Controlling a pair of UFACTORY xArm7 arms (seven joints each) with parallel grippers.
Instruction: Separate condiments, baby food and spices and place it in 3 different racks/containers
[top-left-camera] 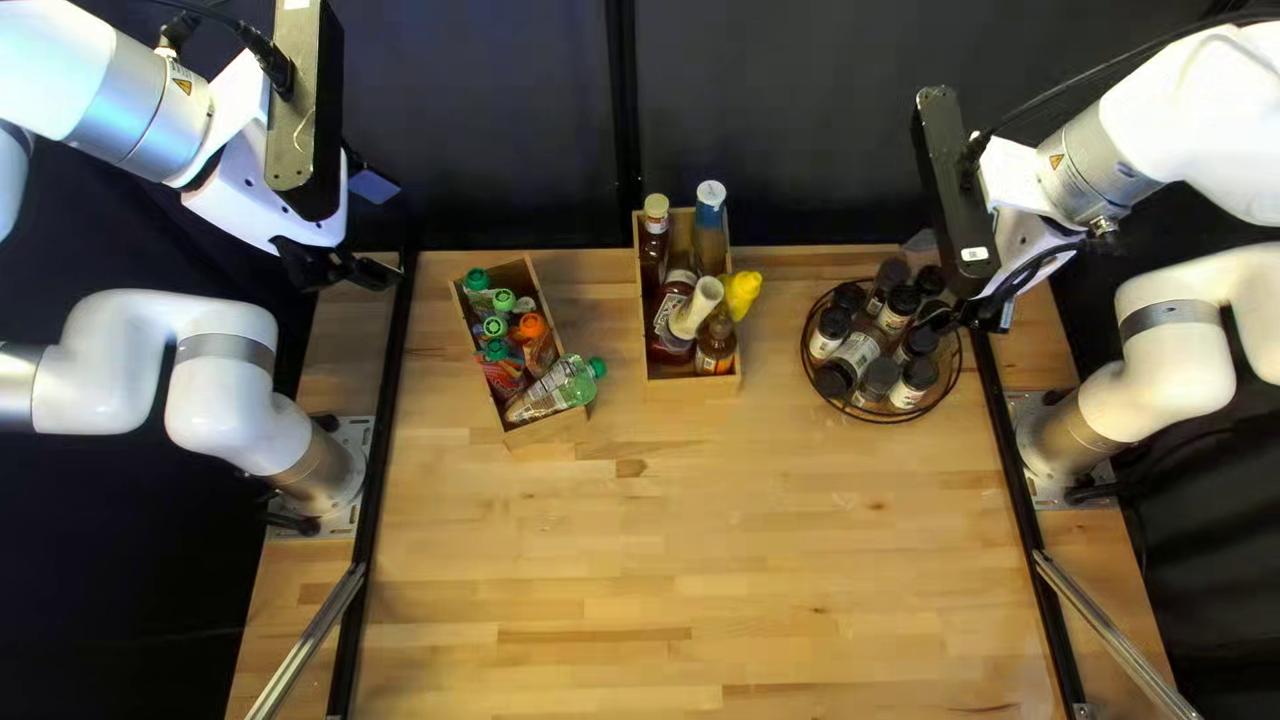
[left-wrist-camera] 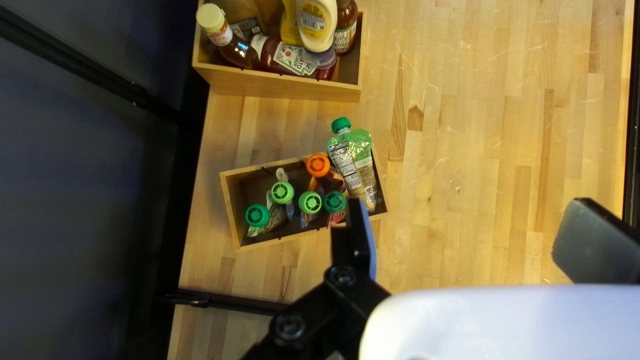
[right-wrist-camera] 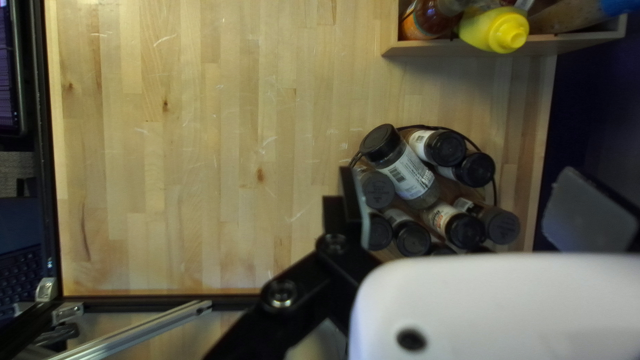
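Note:
In the top left view my left gripper [top-left-camera: 374, 274] hangs left of a wooden box [top-left-camera: 547, 430] of baby food pouches; one pouch [top-left-camera: 567, 387] leans over its rim. The left wrist view shows my left gripper [left-wrist-camera: 470, 220] open and empty, one finger overlapping that box's edge [left-wrist-camera: 231, 207]. A middle wooden box [top-left-camera: 694, 388] holds condiment bottles, with a yellow bottle [top-left-camera: 742, 291] tilted over its side. Black-capped spice jars [top-left-camera: 854, 354] crowd a round wire basket [top-left-camera: 880, 419]. Beside it is my right gripper [top-left-camera: 994, 314], and in the right wrist view that gripper [right-wrist-camera: 459, 200] stands open, holding nothing.
Bare tabletop [top-left-camera: 640, 574] spreads in front of the three containers. Black rails [top-left-camera: 387, 440] run along both table sides, with metal bars [top-left-camera: 307, 640] near the front. A keyboard [right-wrist-camera: 20, 273] lies beyond the table's edge in the right wrist view.

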